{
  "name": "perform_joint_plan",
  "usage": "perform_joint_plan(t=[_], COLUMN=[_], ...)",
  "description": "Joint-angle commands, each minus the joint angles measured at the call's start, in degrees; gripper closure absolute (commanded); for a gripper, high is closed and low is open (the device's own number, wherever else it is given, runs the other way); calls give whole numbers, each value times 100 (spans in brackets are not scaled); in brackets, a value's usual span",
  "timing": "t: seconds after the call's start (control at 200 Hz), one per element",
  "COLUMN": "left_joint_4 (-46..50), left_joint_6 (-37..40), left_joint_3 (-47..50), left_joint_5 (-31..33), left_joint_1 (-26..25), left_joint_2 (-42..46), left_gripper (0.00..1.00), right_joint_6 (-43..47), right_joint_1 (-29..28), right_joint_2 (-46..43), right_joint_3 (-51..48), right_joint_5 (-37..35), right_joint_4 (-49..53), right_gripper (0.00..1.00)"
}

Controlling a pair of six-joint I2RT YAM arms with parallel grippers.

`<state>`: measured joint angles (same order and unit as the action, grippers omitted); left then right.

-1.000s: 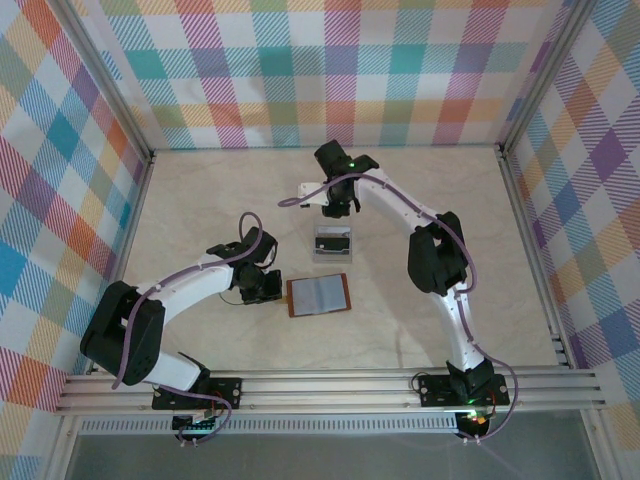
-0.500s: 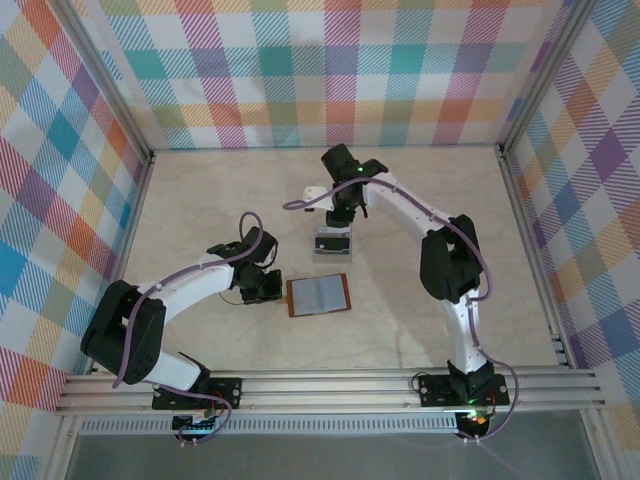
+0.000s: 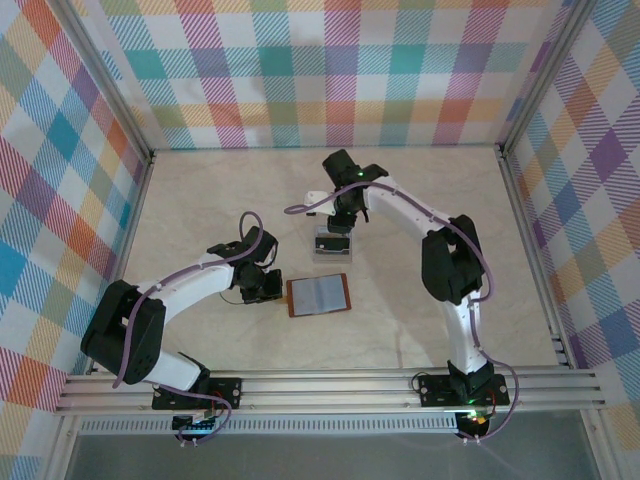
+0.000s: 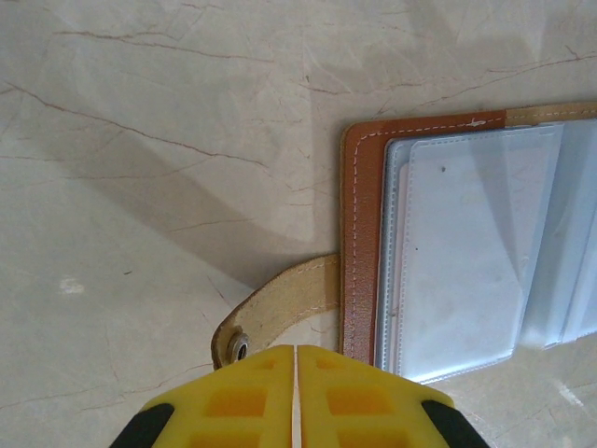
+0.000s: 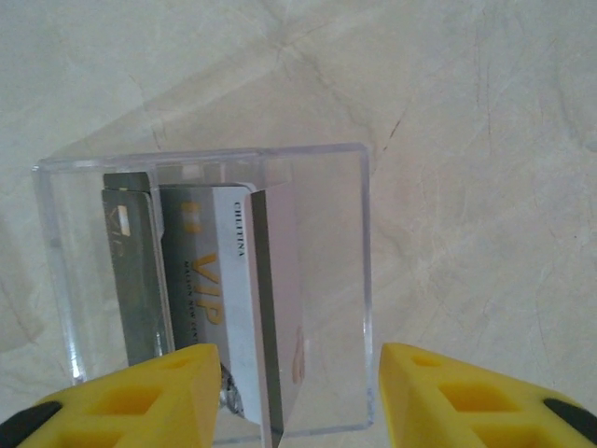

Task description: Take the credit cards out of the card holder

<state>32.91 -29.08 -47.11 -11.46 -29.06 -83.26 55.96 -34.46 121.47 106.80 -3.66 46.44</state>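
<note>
The card holder (image 3: 318,296) lies open on the table, brown leather rim (image 4: 364,233) around greyish clear slots (image 4: 466,252). My left gripper (image 3: 266,287) is shut, its tips (image 4: 295,350) low over the holder's left edge beside the snap tab (image 4: 280,303); nothing shows between the fingers. Credit cards lie in a clear square tray (image 5: 345,159): a white VIP card (image 5: 215,280), a grey card (image 5: 131,280) and a pale card (image 5: 284,280) leaning on its edge. My right gripper (image 3: 340,222) hovers open over the tray (image 3: 333,248), its fingers (image 5: 140,392) either side of the pale card, not touching it.
Plaid walls close the table on three sides, with a metal rail (image 3: 330,385) along the near edge. Bare marble tabletop (image 3: 450,200) lies right of and behind the tray.
My right gripper has moved sideways over the tray and opened; the pale card it carried now leans free inside. The left gripper and the holder have stayed put.
</note>
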Motion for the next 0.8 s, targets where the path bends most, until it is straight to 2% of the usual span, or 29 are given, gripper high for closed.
perform_joint_plan(t=[0.0,0.795], left_joint_4=[88,111], left_joint_6=[26,30], left_joint_3=[-100,-107], left_joint_5=[-49,-8], left_joint_1=[67,67], left_joint_2=[-59,-55], left_gripper=[90,90], right_joint_6=[-32,-87], right_joint_1=[27,70], right_joint_2=[205,207], right_joint_3=[64,211], right_joint_5=[-40,-414], right_joint_4=[-114,-816], right_gripper=[51,52])
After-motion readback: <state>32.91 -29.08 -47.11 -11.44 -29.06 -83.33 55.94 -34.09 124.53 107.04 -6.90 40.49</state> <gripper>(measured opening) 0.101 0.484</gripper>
